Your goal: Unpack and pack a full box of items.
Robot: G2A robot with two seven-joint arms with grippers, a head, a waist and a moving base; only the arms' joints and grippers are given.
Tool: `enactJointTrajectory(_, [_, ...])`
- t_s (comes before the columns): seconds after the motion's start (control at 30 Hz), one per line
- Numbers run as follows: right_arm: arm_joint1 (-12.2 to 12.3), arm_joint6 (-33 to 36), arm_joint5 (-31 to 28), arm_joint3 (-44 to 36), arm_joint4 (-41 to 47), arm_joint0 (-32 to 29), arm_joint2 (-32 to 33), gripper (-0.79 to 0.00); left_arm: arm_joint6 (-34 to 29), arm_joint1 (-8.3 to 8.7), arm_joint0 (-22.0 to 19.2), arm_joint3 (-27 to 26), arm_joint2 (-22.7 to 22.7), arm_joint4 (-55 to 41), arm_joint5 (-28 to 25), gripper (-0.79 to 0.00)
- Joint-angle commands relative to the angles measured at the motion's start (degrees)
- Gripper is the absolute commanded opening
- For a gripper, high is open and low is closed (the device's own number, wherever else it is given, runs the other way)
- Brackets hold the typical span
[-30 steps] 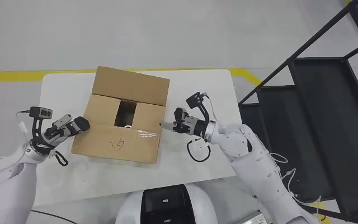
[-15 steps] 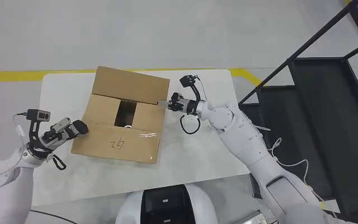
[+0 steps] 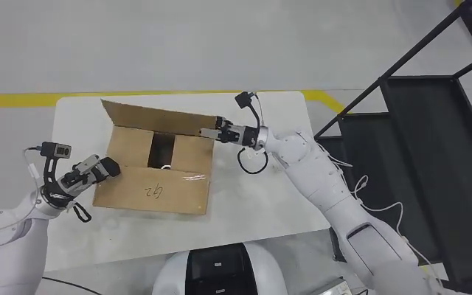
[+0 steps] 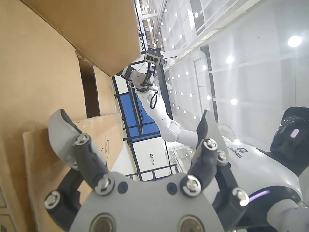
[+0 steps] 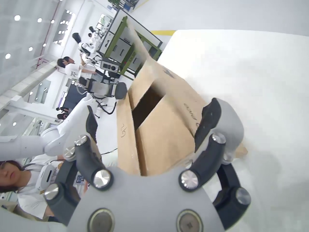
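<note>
Top view: left gripper (image 3: 105, 165) gapes beside box (image 3: 155, 190); right gripper (image 3: 209, 133) gapes at raised flap (image 3: 158, 118).

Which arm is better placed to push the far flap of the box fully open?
Right, I think. The right tool is at the end corner of the raised far flap. The left tool is at the middle of the box's left side, far from that flap.

The box (image 3: 184, 158) is plain brown cardboard, with a black handwritten mark (image 3: 154, 191) on one flap. The counter (image 3: 251, 206) is white. The floor (image 3: 221, 44) is pale grey with a yellow stripe (image 3: 44, 98), and the staircase (image 3: 413, 140) is black.
</note>
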Motion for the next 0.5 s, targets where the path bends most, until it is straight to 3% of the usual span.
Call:
enactJointTrajectory(0.0, [0.5,1.6,-3.1,-2.4,0.7,-1.9,0.7,0.000,0.1,0.05,-0.3,0.1,-0.3,-0.1,-0.2,0.000])
enactJointTrajectory(0.17, [1.8,4.9,-5.2,-8.2,-0.5,-6.2,2.3,0.000,0.2,0.12,-0.2,-0.1,-0.4,-0.1,-0.8,0.000])
enactJointTrajectory(0.47, [2.8,9.0,0.2,-14.2,-5.2,-10.7,0.5,0.000,2.4,-0.05,0.3,-1.2,0.5,0.5,-1.6,0.000])
